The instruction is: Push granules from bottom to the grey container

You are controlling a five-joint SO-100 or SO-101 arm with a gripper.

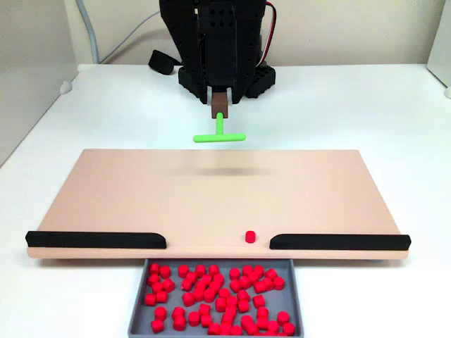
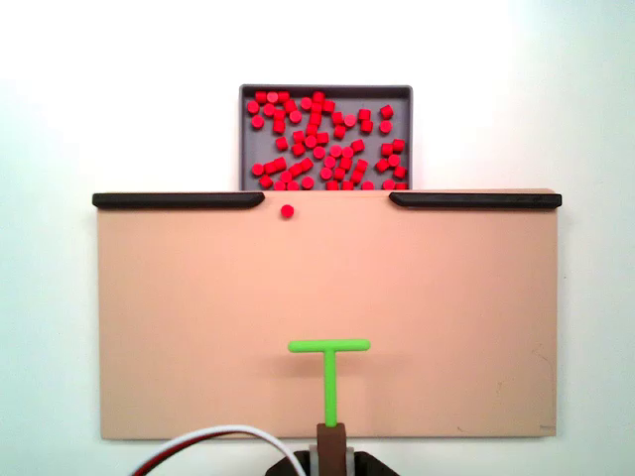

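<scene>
Many red granules (image 1: 211,289) lie in the grey container (image 1: 138,304) against the tan board's (image 1: 141,197) near edge in a fixed view. The same pile of granules (image 2: 317,139) shows in the container (image 2: 241,129) from above. One lone granule (image 1: 249,236) (image 2: 287,211) rests on the board in the gap between the two black bars. My gripper (image 1: 220,98) (image 2: 331,446) is shut on the brown handle of the green T-shaped pusher (image 1: 219,136) (image 2: 328,347). The pusher hangs a little above the board's robot-side half, far from the lone granule.
Two black bars (image 1: 95,240) (image 1: 338,241) line the board's edge on either side of the container opening. The arm's black base (image 1: 225,74) stands behind the board. A red and white cable (image 2: 213,441) runs beside the base. White table surrounds the board.
</scene>
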